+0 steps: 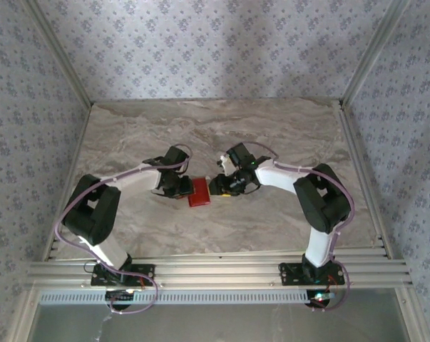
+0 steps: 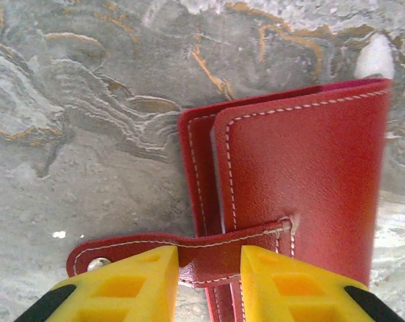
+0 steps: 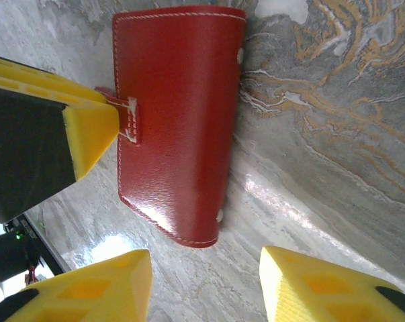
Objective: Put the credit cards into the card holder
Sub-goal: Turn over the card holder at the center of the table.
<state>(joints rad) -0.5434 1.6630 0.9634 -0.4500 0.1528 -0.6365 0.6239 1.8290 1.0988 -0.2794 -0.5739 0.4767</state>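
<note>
Grey marble-look table top (image 1: 286,132) is lying all around, patterned wallpaper walls (image 1: 215,43) are boxing it in, and nothing is blocking the way.

The small red stitched leather card holder (image 1: 199,192) is sitting folded shut in the middle of the top view, right between my two grippers. Its closing strap (image 2: 209,245) is sticking out unsnapped, with the metal snap (image 2: 98,263) at the lower left of the left wrist view.

My left gripper (image 2: 209,282) is hanging narrow with its yellow tips over that strap; I can't tell if they're pinching it. My right gripper (image 3: 205,282) is standing wide and holding nothing, just beside the holder's edge.
</note>
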